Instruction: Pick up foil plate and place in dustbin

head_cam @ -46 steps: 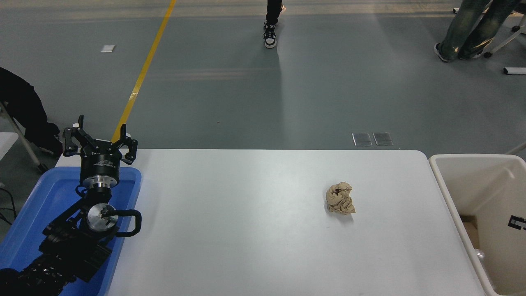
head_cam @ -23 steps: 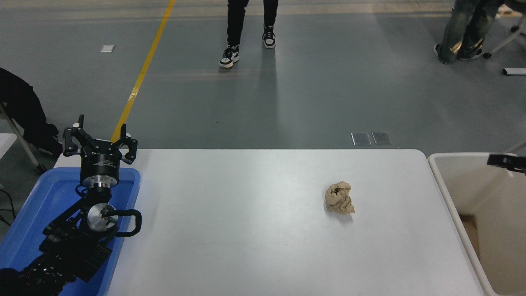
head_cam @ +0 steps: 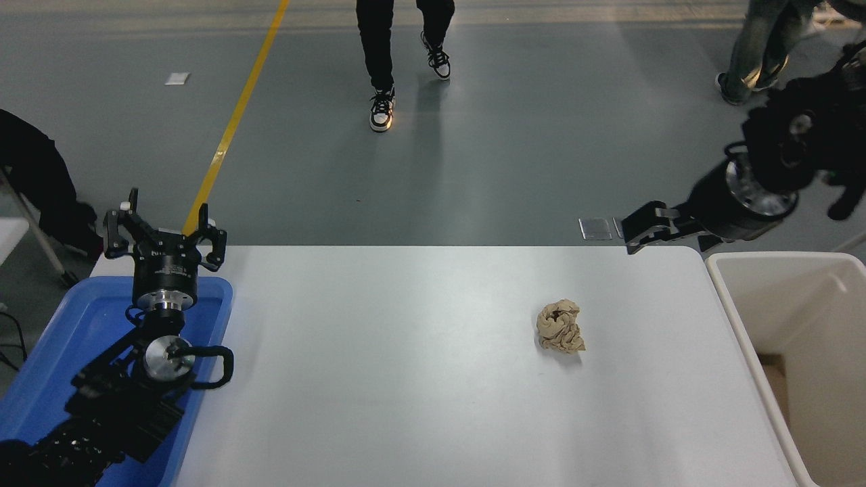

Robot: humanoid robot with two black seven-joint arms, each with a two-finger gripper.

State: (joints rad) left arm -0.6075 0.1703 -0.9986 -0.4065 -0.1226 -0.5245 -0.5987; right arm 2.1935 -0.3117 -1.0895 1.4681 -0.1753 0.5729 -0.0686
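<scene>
From the head view: no foil plate shows anywhere on the white bench (head_cam: 419,379), which carries only a crumpled tan paper wad (head_cam: 560,327); whether the plate already lies in the cream dustbin (head_cam: 751,318) cannot be told. The right gripper (head_cam: 636,233) (only a tip in view over the dustbin a second ago) now reaches in above the bench's far right corner, jaws unreadable. The left gripper (head_cam: 164,233) sits parked over the blue tub (head_cam: 40,365), jaws spread.
</scene>
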